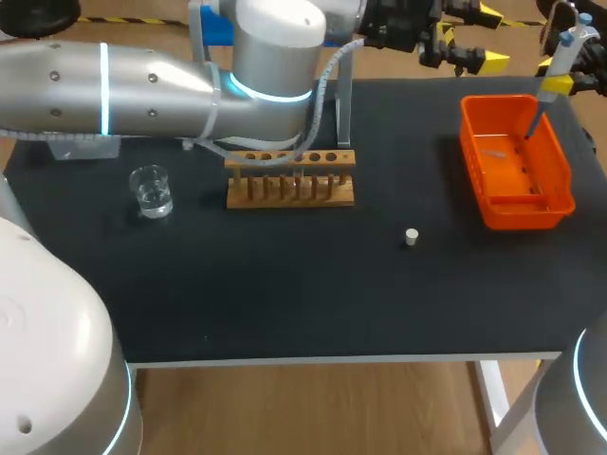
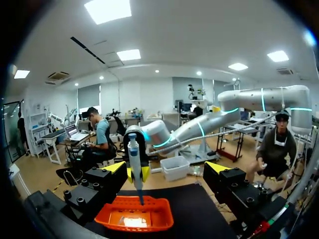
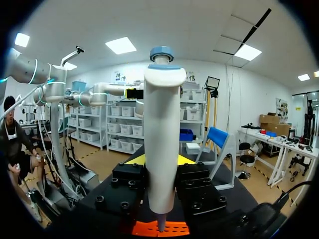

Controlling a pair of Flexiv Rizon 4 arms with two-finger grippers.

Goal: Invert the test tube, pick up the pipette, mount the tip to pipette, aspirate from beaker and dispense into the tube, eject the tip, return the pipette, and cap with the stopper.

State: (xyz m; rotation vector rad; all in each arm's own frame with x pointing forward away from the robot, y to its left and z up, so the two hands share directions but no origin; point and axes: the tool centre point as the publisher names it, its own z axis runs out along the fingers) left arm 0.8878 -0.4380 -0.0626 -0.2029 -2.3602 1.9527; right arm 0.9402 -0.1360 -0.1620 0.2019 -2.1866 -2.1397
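My right gripper [image 1: 558, 85] is shut on the white pipette [image 1: 566, 45] with a blue cap, held upright at the table's far right corner. The pipette's thin end hangs over the orange bin [image 1: 560, 171]. In the right wrist view the pipette [image 3: 162, 134] stands between the fingers of that gripper [image 3: 160, 162], with the bin [image 3: 174, 229] below. My left gripper [image 1: 488, 38] is open and empty beyond the table's far edge. The left wrist view faces the pipette [image 2: 134, 162] and bin [image 2: 159, 214] past its gripper [image 2: 167, 169]. A glass beaker [image 1: 152, 191] stands at the left. The small white stopper [image 1: 411, 237] lies right of centre.
A wooden test tube rack [image 1: 291, 180] stands at the middle back, under my left arm [image 1: 190, 85]. A metal stand [image 1: 343, 109] rises behind it. A small pale item [image 1: 493, 152] lies inside the bin. The black table top [image 1: 285, 294] stretches toward the front edge.
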